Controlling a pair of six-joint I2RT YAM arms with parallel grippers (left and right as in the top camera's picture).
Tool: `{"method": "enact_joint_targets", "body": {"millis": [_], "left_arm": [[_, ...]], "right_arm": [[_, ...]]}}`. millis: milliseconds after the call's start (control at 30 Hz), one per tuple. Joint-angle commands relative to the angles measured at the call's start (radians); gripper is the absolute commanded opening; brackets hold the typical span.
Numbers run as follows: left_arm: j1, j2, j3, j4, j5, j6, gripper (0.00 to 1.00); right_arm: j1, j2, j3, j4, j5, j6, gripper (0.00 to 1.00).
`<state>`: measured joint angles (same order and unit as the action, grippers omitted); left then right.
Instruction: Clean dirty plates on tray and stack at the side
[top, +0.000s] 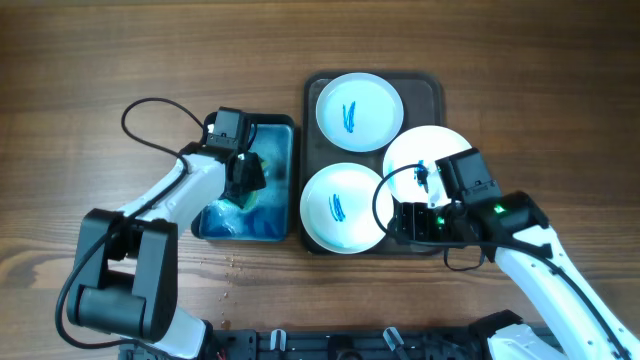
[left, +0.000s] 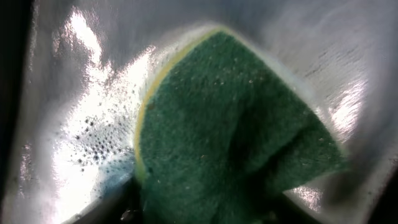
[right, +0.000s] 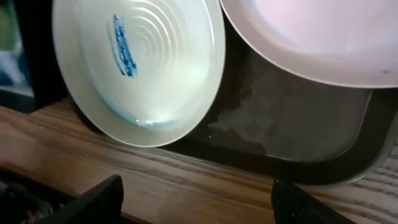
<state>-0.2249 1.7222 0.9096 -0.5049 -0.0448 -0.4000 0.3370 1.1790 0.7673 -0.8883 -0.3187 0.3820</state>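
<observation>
1. Right end effector (right: 199, 202): hovering over the near part of the tray. Its fingers are standing wide apart and holding nothing. It is probably waiting here to steady or lift a plate once the scrubbing starts.

2. Tray (top: 425, 95): lying right of centre and carrying all three plates. It seems to be catching the drips, as a wet film is showing on its bare floor in the right wrist view.

3. Near plate (top: 340, 205): sitting in the tray's front left area with a blue smear showing at its centre, so it is still awaiting cleaning.

4. Right plate (top: 425, 150): resting with one edge reaching out over the tray's right rim, partly under the right arm. A blue smear is showing on the part in view, though the rest is hidden.

5. Left end effector (top: 245, 180): reaching down into the blue-lined basin (top: 285, 130) left of the tray, right at the green sponge (left: 224, 137). The sponge is lying creased in soapy water, presumably for wetting. The fingers are not showing, so I cannot tell whether they are gripping it.

6. Far plate (top: 358, 112): sitting at the tray's back, also carrying a blue smear. No stack is forming at the side yet.
</observation>
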Motion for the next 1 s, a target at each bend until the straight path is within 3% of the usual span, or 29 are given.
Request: {"method": "enact_joint_targets", "body": {"millis": [0, 33, 233, 400, 733, 867, 967], "left_arm": [[0.005, 0.032, -0.035, 0.005, 0.026, 0.000, 0.08], [0.005, 0.028, -0.025, -0.008, 0.026, 0.000, 0.04], [0.005, -0.035, 0.083, -0.169, 0.026, 0.000, 0.04], [0.004, -0.101, 0.177, -0.287, 0.034, 0.000, 0.04], [0.004, -0.264, 0.235, -0.394, 0.201, 0.000, 0.04], [-0.002, -0.277, 0.235, -0.395, 0.267, -0.001, 0.04], [-0.028, -0.273, 0.235, -0.396, 0.273, -0.019, 0.04]], "right_arm": [[0.004, 0.034, -0.009, 0.019, 0.016, 0.013, 0.75], [0.004, 0.040, -0.009, 0.025, 0.016, 0.011, 0.74], [0.004, 0.092, -0.009, 0.069, 0.016, 0.010, 0.66], [0.004, 0.183, -0.009, 0.124, 0.016, -0.018, 0.51], [0.046, 0.388, -0.009, 0.305, 0.042, -0.091, 0.48], [0.046, 0.453, -0.008, 0.384, 0.132, -0.035, 0.33], [0.046, 0.467, -0.008, 0.438, 0.184, -0.019, 0.16]]}}
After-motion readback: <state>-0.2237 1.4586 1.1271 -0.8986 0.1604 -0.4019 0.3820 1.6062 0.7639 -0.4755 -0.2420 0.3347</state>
